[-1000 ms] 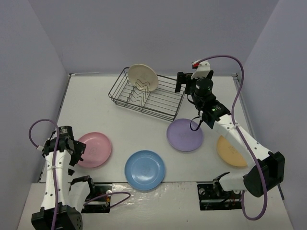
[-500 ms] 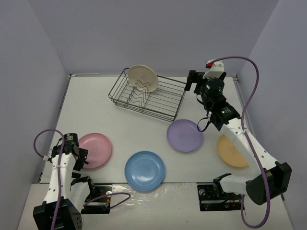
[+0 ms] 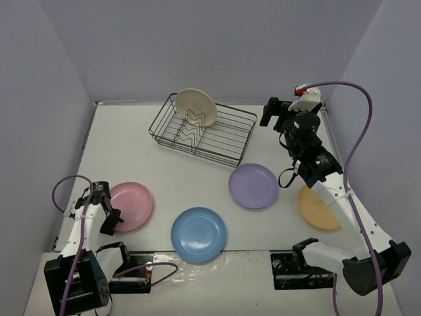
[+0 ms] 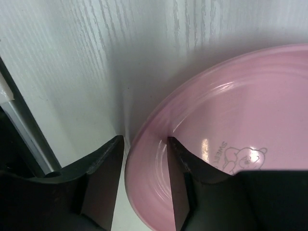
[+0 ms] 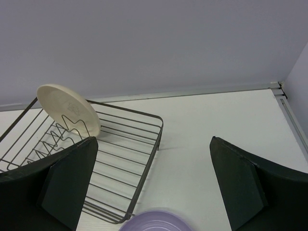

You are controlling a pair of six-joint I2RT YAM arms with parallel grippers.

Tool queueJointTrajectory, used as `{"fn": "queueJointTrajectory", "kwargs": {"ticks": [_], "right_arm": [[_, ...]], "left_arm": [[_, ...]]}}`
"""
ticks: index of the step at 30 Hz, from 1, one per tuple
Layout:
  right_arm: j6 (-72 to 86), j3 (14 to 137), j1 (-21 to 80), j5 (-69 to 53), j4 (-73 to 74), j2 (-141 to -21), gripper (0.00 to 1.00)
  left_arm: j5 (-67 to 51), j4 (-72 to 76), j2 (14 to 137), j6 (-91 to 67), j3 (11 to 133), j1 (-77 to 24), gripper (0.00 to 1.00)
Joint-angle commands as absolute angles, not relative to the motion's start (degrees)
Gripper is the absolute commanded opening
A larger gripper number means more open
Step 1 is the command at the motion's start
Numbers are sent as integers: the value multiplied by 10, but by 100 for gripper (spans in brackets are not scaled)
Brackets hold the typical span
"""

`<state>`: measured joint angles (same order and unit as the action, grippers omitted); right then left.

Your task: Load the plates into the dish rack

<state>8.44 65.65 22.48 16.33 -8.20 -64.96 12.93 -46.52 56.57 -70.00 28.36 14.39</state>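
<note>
A pink plate (image 3: 131,205) (image 4: 231,110) lies flat at the table's front left. My left gripper (image 3: 110,220) (image 4: 144,140) straddles its left rim, one finger inside the dish and one outside, with a sliver of table showing beside the outer finger. The blue plate (image 3: 198,233), lilac plate (image 3: 253,185) (image 5: 156,221) and orange-yellow plate (image 3: 312,207) also lie flat. A cream plate (image 3: 195,106) (image 5: 70,108) stands on edge in the far left end of the wire dish rack (image 3: 248,140) (image 5: 160,126). My right gripper (image 3: 271,113) (image 5: 154,139) hangs wide open and empty, right of the rack.
Lavender walls close in the table on three sides. A raised strip runs along the table's left edge beside my left gripper. My right arm reaches over the orange-yellow plate's edge.
My left gripper dropped to the pink plate's left rim and its jaws narrowed around it. My right arm swung to the right, away from the rack's end.
</note>
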Motion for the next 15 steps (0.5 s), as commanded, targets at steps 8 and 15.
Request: {"fn": "queueJointTrajectory", "kwargs": {"ticks": [8, 15], "right_arm": [[93, 665, 223, 203, -87, -602, 100], [71, 686, 228, 105, -61, -623, 100]], "left_arm": [[109, -374, 561, -613, 266, 147, 0], [45, -323, 513, -532, 313, 125, 0]]}}
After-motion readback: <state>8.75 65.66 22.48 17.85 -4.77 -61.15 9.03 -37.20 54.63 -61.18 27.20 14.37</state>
